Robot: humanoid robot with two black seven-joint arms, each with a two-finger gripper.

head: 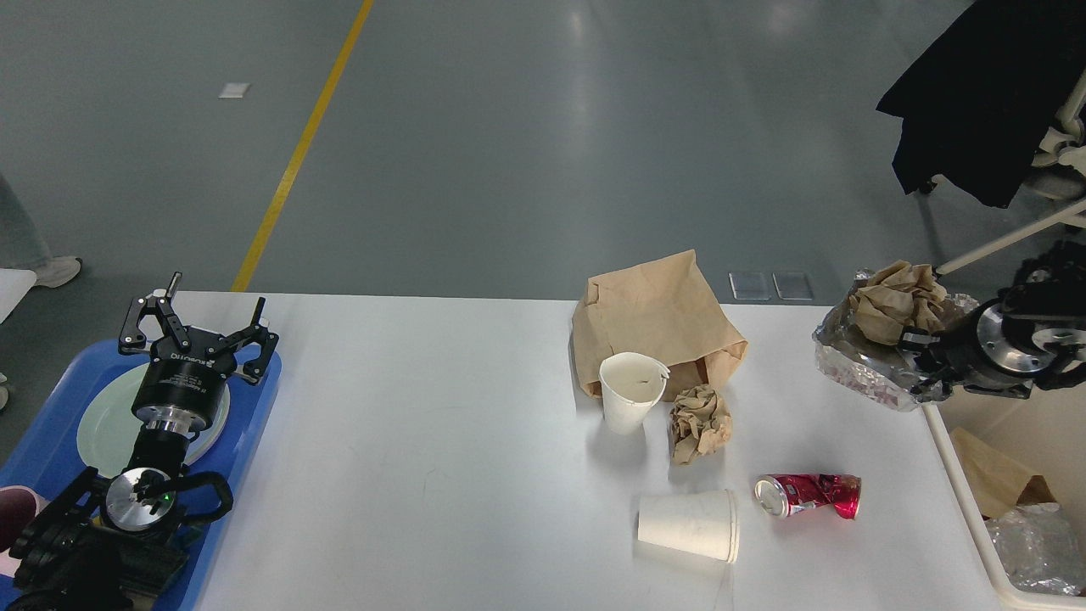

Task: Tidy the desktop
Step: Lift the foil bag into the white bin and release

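Left pincer [197,327] splayed, upright; right pincer [920,367] clamped, raised

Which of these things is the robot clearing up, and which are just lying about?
Part of the job:
desktop
foil bag, held by the right gripper
brown bag
upright cup
tipped cup
paper ball
red can
cream bin

Just about:
blue tray
plate
chair

Smooth, faintly glossy white desktop [441,441]. Crinkled shiny silver foil bag [857,369] — matt crumpled brown paper [899,301] in it. Matt creased brown paper bag [657,327]. 2 matt white paper cups [689,526]. Dented glossy red metal can [810,496] — glossy blue plastic tray [246,441].
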